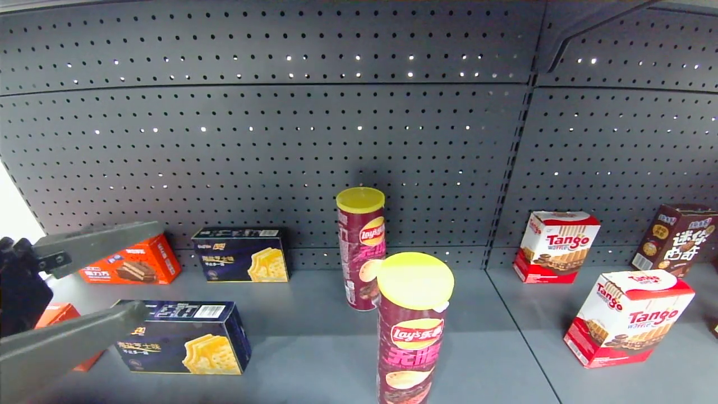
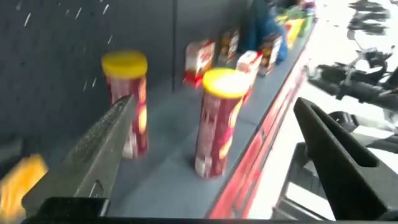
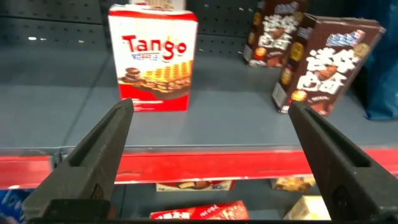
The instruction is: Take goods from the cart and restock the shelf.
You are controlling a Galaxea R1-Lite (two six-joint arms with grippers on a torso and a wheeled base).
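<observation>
— What's where on the shelf (image 1: pixel 314 331)?
— I've got two cans in the middle, the front can (image 1: pixel 412 331) just right of the rear can (image 1: pixel 360 247). Left of them the front cracker box (image 1: pixel 182 336) lies before the rear cracker box (image 1: pixel 242 254), with a cake box (image 1: pixel 132 261) farther left. To the right, the front wafer box (image 1: pixel 628 317) stands before the rear wafer box (image 1: pixel 555 238).
</observation>
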